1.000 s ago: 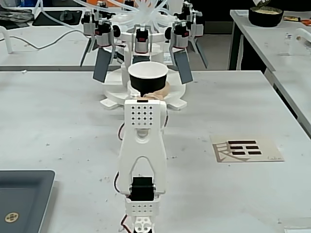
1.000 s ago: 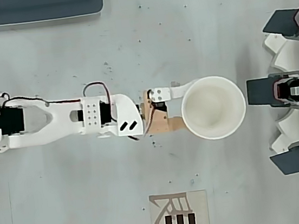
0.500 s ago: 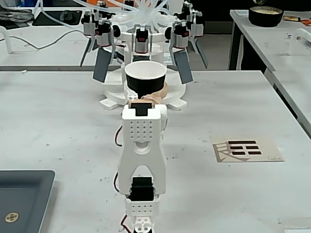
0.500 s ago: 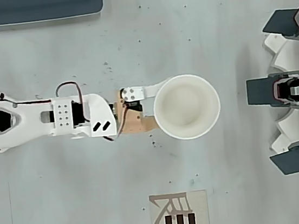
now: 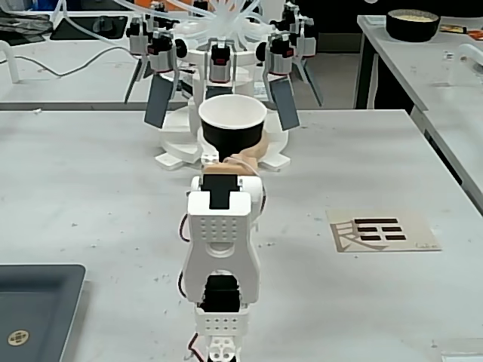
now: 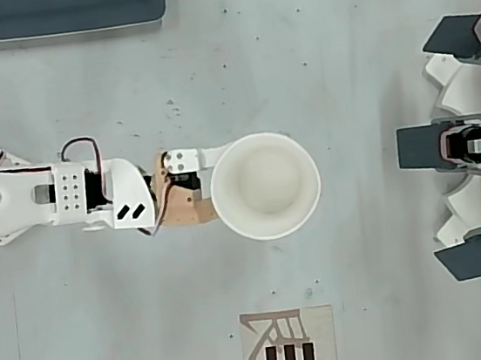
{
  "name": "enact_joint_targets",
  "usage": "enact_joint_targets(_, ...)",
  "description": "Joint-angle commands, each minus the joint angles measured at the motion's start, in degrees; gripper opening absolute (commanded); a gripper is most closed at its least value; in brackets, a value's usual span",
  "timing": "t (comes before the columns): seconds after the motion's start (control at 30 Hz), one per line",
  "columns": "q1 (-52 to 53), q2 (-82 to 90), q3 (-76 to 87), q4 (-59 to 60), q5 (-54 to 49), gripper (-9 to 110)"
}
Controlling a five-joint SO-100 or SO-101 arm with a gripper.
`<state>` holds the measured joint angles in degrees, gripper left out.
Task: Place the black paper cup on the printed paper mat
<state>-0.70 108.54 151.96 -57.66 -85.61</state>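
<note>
Cup [image 5: 232, 124] of black paper stands upright in the tool [image 6: 216, 192], which is gripping its outer sides. Printed paper mat [image 5: 383, 230] lies flat on the counter [image 5: 90, 188], nearer and rightward in the fixed view, well apart.

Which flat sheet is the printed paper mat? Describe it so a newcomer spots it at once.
On the grey table, look right of the white robot arm in the fixed view. The printed paper mat lies flat there, apart from the black paper cup at the gripper. It is the only tan sheet, printed with short black bars.
</note>
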Motion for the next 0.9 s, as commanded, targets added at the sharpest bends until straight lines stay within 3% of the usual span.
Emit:
enact_joint_targets(0.0,2.4,3.8,1.1,-2.5,-0.2,8)
enact_joint_targets(0.87,29.2,-8.9,-1.3,-11.3,1.5,8)
